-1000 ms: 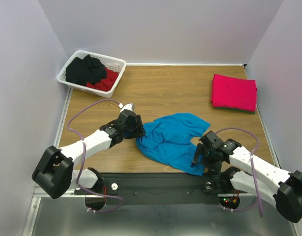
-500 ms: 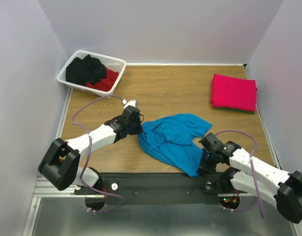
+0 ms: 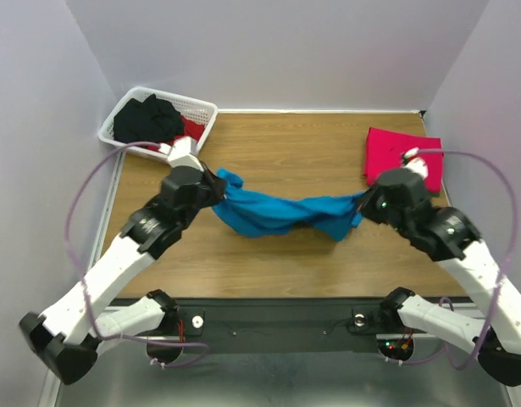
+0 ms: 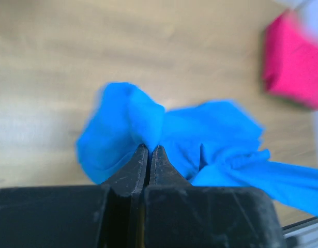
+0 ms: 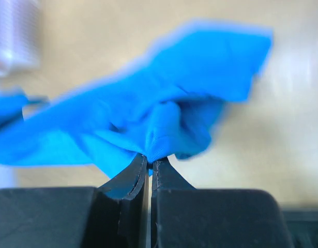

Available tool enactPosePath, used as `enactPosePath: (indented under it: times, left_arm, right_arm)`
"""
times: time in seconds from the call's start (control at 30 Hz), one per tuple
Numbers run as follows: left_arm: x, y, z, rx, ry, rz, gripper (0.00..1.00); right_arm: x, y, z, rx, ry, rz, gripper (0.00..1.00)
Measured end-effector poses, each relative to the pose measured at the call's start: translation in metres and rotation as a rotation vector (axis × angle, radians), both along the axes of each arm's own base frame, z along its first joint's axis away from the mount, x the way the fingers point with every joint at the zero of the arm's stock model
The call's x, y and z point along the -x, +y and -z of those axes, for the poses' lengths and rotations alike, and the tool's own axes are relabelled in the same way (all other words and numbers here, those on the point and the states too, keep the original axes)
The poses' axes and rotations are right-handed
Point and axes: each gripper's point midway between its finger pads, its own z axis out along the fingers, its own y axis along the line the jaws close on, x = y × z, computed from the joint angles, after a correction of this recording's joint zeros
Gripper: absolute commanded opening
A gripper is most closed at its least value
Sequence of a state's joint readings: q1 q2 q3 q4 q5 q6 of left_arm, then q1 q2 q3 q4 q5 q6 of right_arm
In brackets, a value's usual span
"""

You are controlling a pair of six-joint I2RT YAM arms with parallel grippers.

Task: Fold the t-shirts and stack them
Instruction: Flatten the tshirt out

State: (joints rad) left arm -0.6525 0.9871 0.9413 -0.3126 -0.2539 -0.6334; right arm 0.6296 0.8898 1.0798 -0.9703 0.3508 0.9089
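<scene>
Both pairs of jaws are pinched tight on cloth; the left gripper [image 4: 149,150] has its 2 black fingers closed on a bunched fold of the bright turquoise-blue soft cloth t-shirt [image 3: 277,212], and the right gripper [image 5: 149,160] has its fingers closed on a puckered fold at the same shirt's other end. In the top view the shirt is strung as a rumpled band between the 2 grippers across the middle of the frame, over the brown wood-grain table [image 3: 294,144]; its left end sits a little higher in the frame and its middle sags; whether the sagging part touches the wood I cannot tell. The pinkish-red t-shirt [image 3: 387,153] lies folded flat in the upper right of the frame, partly behind the right arm, just beyond the right gripper. In the upper left stands a white plastic lattice basket [image 3: 205,110] holding black cloth [image 3: 146,119] and red cloth [image 3: 191,129], just beyond the left arm's wrist.
</scene>
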Motion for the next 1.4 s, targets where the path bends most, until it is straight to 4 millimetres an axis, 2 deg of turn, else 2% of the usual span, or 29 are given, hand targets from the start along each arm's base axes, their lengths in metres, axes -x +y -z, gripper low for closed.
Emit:
enactPosePath:
  times: [0.03,0.07,0.1,0.13,0.23,0.4,0.43,0.5,0.6,0.67,0.73,0.8,0.87,0.9,0.97,1.0,1.1,1.17,1.2,1.3,1.4]
  left_arm:
    - [0.001,0.003,-0.019,0.022,-0.039,-0.011,0.00]
    - [0.004,0.009,-0.050,0.066,-0.105,-0.022,0.00]
    - [0.007,0.013,-0.067,0.088,-0.138,-0.029,0.00]
    - [0.013,0.020,-0.100,0.130,-0.202,-0.043,0.00]
    - [0.031,0.043,-0.168,0.219,-0.335,-0.083,0.00]
    - [0.059,0.066,-0.224,0.302,-0.447,-0.087,0.00]
    - [0.068,0.069,-0.236,0.321,-0.477,-0.069,0.00]
    - [0.077,0.071,-0.255,0.341,-0.518,-0.044,0.00]
    - [0.082,0.074,-0.277,0.351,-0.564,-0.033,0.00]
    - [0.078,0.074,-0.288,0.351,-0.582,-0.046,0.00]
    - [0.066,0.073,-0.288,0.327,-0.576,-0.077,0.00]
    - [0.046,0.070,-0.284,0.280,-0.553,-0.127,0.00]
    - [0.018,0.062,-0.277,0.213,-0.520,-0.177,0.00]
    - [-0.001,0.057,-0.271,0.170,-0.497,-0.197,0.00]
    - [-0.035,0.056,-0.265,0.106,-0.475,-0.236,0.00]
    - [-0.060,0.054,-0.257,0.071,-0.451,-0.233,0.00]
    - [-0.123,0.061,-0.234,-0.005,-0.386,-0.246,0.00]
    - [-0.161,0.063,-0.225,-0.049,-0.348,-0.216,0.00]
    - [-0.176,0.060,-0.229,-0.056,-0.355,-0.193,0.00]
    - [-0.195,0.047,-0.248,-0.057,-0.402,-0.124,0.00]
    - [-0.180,0.037,-0.271,-0.058,-0.462,-0.045,0.00]
  right_arm:
    - [-0.008,-0.004,-0.033,-0.012,-0.085,0.023,0.00]
    - [-0.013,-0.008,-0.059,-0.026,-0.152,0.043,0.00]
    - [-0.016,-0.014,-0.089,-0.036,-0.224,0.063,0.00]
    - [-0.017,-0.018,-0.108,-0.046,-0.269,0.073,0.00]
    - [-0.014,-0.032,-0.168,-0.081,-0.418,0.101,0.00]
    - [0.002,-0.040,-0.227,-0.145,-0.559,0.066,0.00]
    - [0.007,-0.038,-0.243,-0.171,-0.596,0.037,0.00]
    - [0.012,-0.033,-0.263,-0.201,-0.638,-0.009,0.00]
    - [0.012,-0.023,-0.286,-0.220,-0.687,-0.063,0.00]
    - [0.001,-0.018,-0.292,-0.200,-0.698,-0.061,0.00]
    - [-0.015,-0.015,-0.289,-0.155,-0.688,-0.033,0.01]
    - [-0.035,-0.013,-0.281,-0.096,-0.672,0.008,0.00]
    - [-0.060,-0.009,-0.274,-0.026,-0.653,0.050,0.00]
    - [-0.079,-0.004,-0.267,0.029,-0.635,0.070,0.01]
    - [-0.101,0.003,-0.264,0.091,-0.624,0.093,0.00]
    - [-0.120,0.010,-0.263,0.129,-0.621,0.103,0.00]
    - [-0.170,0.021,-0.255,0.197,-0.591,0.104,0.01]
    - [-0.209,0.013,-0.257,0.221,-0.596,0.129,0.00]
    - [-0.226,0.003,-0.260,0.237,-0.603,0.154,0.00]
    - [-0.247,-0.020,-0.265,0.275,-0.614,0.199,0.00]
    - [-0.243,-0.030,-0.274,0.293,-0.637,0.201,0.00]
